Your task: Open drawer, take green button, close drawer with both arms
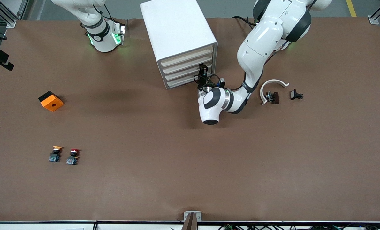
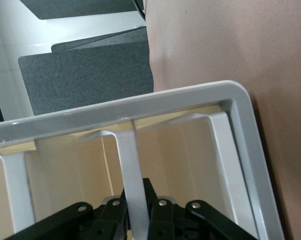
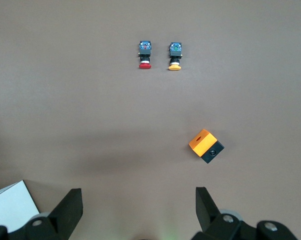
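The left arm's end effector (image 1: 202, 72) is pressed against the front of a white cabinet (image 1: 177, 32) on the brown desk (image 1: 190, 179), its fingers (image 2: 115, 212) clamped on a thin white handle tab (image 2: 133, 185) of one of the lower drawers; which of the four cream fronts that tab belongs to cannot be told. The bottom drawer (image 1: 182, 82) sits flush with the three above it, closed. The green button is nowhere in view. The right arm waits at its own end of the desk, its end effector (image 3: 138, 210) spread wide and holding nothing, hanging over bare desk beside the cabinet's corner. An orange-and-black box (image 1: 51, 101) lies toward the right arm's end. Nearer the front camera than the box, a yellow-capped button (image 1: 55, 154) and a red-capped button (image 1: 73, 156) sit just beside each other. Toward the left arm's end lie a curved white bracket (image 1: 272, 83), a small dark part (image 1: 272, 97) touching it, and a small black clip (image 1: 296, 95) nearby.
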Motion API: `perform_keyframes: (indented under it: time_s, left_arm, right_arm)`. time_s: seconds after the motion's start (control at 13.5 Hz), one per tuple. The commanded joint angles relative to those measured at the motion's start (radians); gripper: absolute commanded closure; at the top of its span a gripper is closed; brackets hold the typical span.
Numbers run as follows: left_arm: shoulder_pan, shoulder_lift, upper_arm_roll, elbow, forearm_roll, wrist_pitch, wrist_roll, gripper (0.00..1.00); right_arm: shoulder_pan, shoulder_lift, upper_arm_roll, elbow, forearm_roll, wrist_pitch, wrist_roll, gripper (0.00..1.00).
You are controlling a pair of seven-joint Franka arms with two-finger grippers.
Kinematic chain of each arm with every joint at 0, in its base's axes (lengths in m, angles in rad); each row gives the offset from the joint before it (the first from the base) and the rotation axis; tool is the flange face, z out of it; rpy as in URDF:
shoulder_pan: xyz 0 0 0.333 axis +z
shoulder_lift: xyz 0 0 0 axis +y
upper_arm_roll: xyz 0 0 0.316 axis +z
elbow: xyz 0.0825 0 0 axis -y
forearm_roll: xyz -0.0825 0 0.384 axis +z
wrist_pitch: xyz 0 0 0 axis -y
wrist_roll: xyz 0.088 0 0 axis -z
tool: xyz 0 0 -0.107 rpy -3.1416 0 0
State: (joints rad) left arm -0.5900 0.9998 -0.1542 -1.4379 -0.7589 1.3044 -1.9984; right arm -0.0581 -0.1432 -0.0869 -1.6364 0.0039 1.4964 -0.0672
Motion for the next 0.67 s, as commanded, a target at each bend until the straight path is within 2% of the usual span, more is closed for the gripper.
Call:
perform_keyframes:
  time_s: [0.0, 0.3, 0.59]
  left_arm:
    - [0.010, 0.002, 0.001, -0.006, -0.010, 0.022, 0.024, 0.98]
    - [0.054, 0.002, 0.007, -0.001, -0.008, 0.027, 0.030, 0.96]
    - [0.148, 0.003, 0.010, 0.001, -0.010, 0.061, 0.029, 0.93]
  right_arm:
    - [-0.003, -0.024, 0.000, -0.022, 0.005, 0.008, -0.006, 0.00]
    - [-0.005, -0.024, 0.000, -0.022, 0.005, 0.008, -0.006, 0.00]
    - [-0.005, -0.024, 0.000, -0.022, 0.005, 0.008, -0.006, 0.00]
